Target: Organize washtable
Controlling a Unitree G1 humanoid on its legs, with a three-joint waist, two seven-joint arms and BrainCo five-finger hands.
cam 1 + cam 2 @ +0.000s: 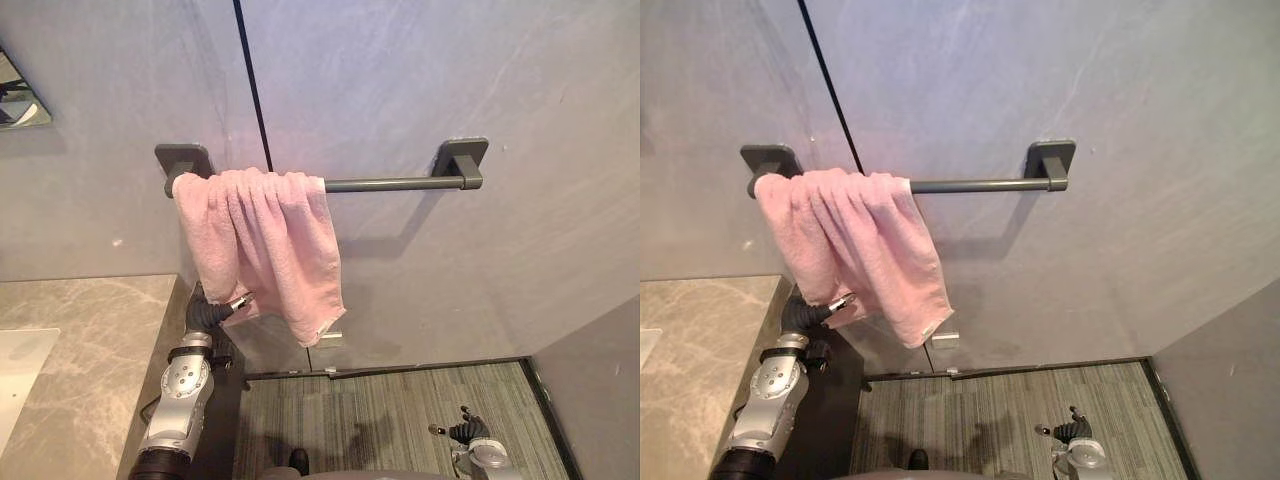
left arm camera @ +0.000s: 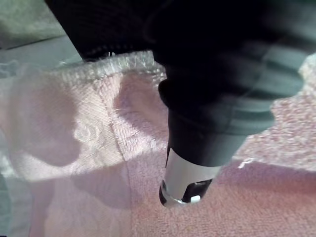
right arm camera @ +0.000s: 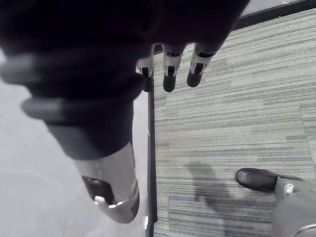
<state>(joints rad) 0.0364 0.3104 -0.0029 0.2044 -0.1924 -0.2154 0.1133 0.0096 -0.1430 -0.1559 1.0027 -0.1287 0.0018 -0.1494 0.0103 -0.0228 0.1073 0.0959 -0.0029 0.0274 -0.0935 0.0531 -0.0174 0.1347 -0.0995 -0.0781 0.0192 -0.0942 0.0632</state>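
pink towel [image 1: 260, 240] hangs bunched over the left end of the grey towel bar [image 1: 400, 184] on the wall. my left hand [image 1: 212, 312] is raised against its lower hem; i cannot tell whether it grips. my right hand [image 1: 468, 432] hangs low above the striped carpet [image 1: 380, 410], fingers relaxed, holding nothing.

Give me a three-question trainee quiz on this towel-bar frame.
1. True or false: the pink towel is spread evenly along the whole towel bar.
2. Which hand is up at the towel's lower part? A. left B. right C. both
3. Fill in: the right hand, low over the floor, holds ___.
Key: 1 false, it is bunched at the bar's left end. 2 A, the left hand. 3 nothing.
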